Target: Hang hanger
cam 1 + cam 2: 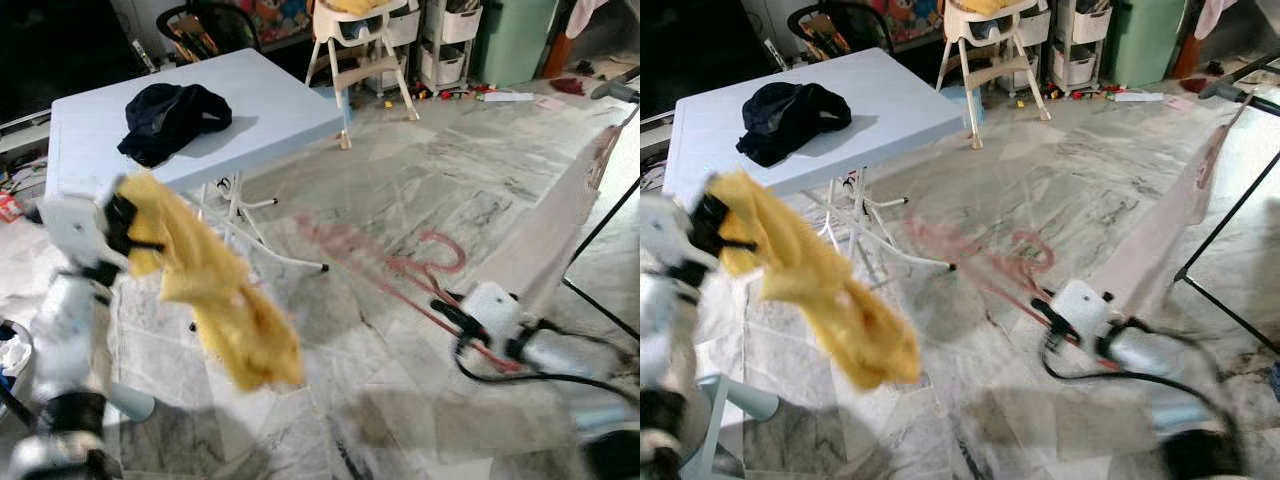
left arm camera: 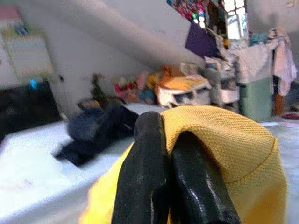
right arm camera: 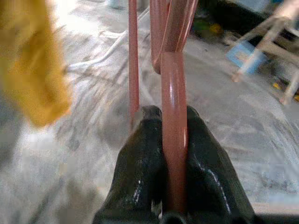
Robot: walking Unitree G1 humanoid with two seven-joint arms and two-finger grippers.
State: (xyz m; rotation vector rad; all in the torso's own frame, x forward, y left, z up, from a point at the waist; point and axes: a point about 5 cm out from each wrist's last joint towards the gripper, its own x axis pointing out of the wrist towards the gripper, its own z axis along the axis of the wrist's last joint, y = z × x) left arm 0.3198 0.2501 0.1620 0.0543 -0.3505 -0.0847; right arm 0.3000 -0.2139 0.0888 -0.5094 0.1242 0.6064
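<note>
A pink plastic hanger is held out over the marble floor, motion-blurred, with its hook toward the right. My right gripper is shut on one of its bars; in the left eye view the right gripper sits at lower right. A yellow mesh garment droops from my left gripper, raised at left in front of the table. In the left wrist view the left gripper is shut on the yellow garment.
A light blue folding table stands behind, with a dark garment heaped on it. A white high chair and storage shelves stand further back. A drying rack with a pale cloth stands at right.
</note>
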